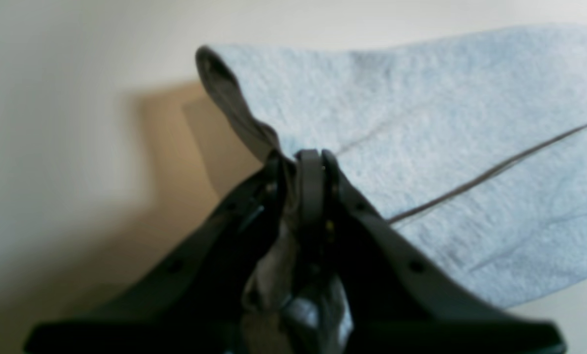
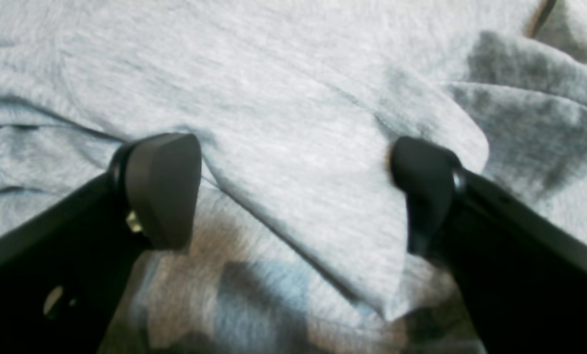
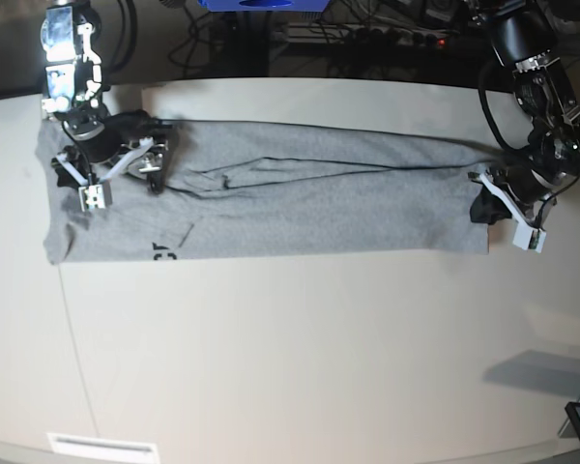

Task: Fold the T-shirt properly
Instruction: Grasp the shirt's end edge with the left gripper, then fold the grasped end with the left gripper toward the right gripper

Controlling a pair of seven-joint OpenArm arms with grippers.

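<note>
Shirt lies as a long heathered grey strip across my white table.
My left gripper pinches its soft right hem; my right gripper gapes over rumpled left folds.

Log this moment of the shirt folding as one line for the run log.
stage: mid-fold | T-shirt: long band on table | left gripper: shut on shirt edge | right gripper: open over shirt

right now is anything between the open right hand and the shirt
Nothing visible. The right hand is open directly over the T-shirt, a folded flap of cloth lying between its fingers. The left hand is already shut on the shirt's other end.
</note>
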